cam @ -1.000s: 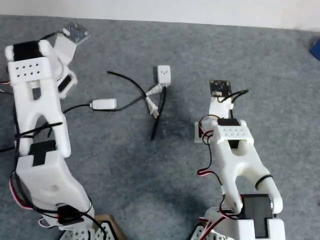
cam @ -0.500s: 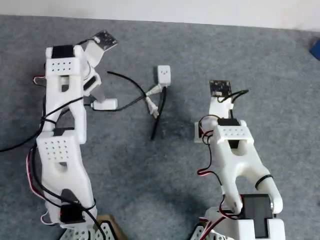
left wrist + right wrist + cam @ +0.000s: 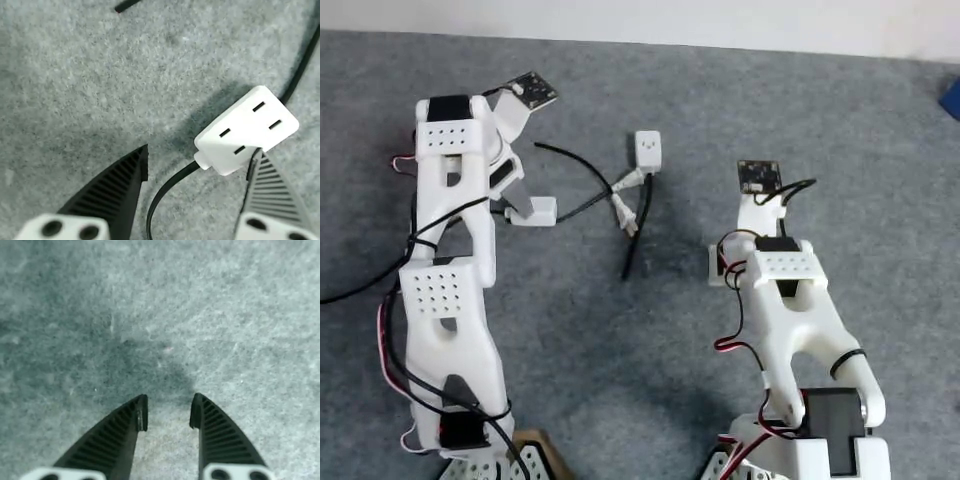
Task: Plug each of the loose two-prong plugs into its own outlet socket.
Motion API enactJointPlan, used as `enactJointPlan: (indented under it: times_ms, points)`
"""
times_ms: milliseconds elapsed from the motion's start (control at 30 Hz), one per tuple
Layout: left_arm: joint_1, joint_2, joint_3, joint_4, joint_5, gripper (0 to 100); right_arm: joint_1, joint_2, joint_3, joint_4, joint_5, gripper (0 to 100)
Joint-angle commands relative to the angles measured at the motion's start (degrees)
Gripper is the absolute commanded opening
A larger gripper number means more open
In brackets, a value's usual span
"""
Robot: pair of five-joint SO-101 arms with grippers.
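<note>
High view: over the last second the left arm [image 3: 450, 200] has swung in from well outside the flat socket [image 3: 542, 211] to directly above it, and the left pincer [image 3: 520, 200] is now down at that socket's end. The socket lies about where it was on the grey desk [image 3: 570, 340]. Two loose plugs [image 3: 624, 214] lie on the far side of the flat socket from the left arm, tangled in black cords [image 3: 638, 235]. A cube socket [image 3: 648, 150] stands just past them, and the right arm [image 3: 782, 290], farther still, has not shifted. Left wrist view: the left pincer stands wide apart and holds nothing. The flat socket, slots up, sits just inside the gap, with one finger [image 3: 267, 182] touching or just beside its edge and its cord running out between the two. Right wrist view: the right pincer [image 3: 167, 410] is slightly apart over bare desk, well away from the flat socket. Reading: this is the approach, not yet a grasp. It likely means the socket gets steadied first. No plug has been picked up and both sockets are unfilled.
</note>
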Motion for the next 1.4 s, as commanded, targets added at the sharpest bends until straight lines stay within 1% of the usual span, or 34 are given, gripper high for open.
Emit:
enactJointPlan:
  times_ms: [0,133,233,300,667,800,900,967,1000,1033,1133,1233,1300,1367]
  points:
    - [3.74,2.24,0.04,0.35,-0.44,31,-0.57,-0.22,-2.33,-0.75,0.53,15.2]
    - [6.81,3.74,0.04,0.62,-0.62,31,-0.57,-0.22,-2.33,-0.75,0.53,15.2]
    - [8.57,4.18,0.04,0.26,-3.43,31,-0.57,-0.22,-2.33,-0.75,0.53,15.2]
    - [9.27,4.18,0.04,0.26,-3.96,31,-0.57,-0.22,-2.33,-0.75,0.53,15.2]
    - [6.99,4.18,0.31,0.62,-4.13,30,-0.75,-0.22,-2.33,-0.75,0.53,15.2]
    - [4.53,3.91,0.31,1.14,-4.13,19,-1.36,-0.22,-2.33,-0.75,0.62,15.2]
    - [3.3,3.56,0.04,5.54,-4.57,12,-1.45,-0.13,-2.33,-0.75,0.62,15.2]
    - [3.12,3.47,-0.04,10.9,-6.51,6,-1.45,-0.13,-2.33,-0.75,0.62,15.2]
    - [2.86,2.95,0.04,12.84,-6.51,2,-1.45,-0.13,-2.24,-0.75,0.62,15.2]
    - [2.42,2.15,0.75,13.1,-5.54,0,-1.45,-0.13,-2.24,-0.75,0.62,15.2]
    - [0.4,-1.54,4.7,13.1,-6.51,0,-1.45,-0.13,-2.24,-0.75,0.62,15.2]
    - [0.22,-6.99,12.62,13.1,-8.44,0,-1.45,-0.13,-2.24,-0.84,0.62,15.2]
    - [1.71,-12.53,20.97,13.19,-10.46,0,-1.54,-0.13,-2.24,-0.84,0.7,15.2]
    - [5.41,-20.44,32.57,13.27,-11.96,0,-1.27,-0.13,-2.33,-0.84,0.79,15.2]
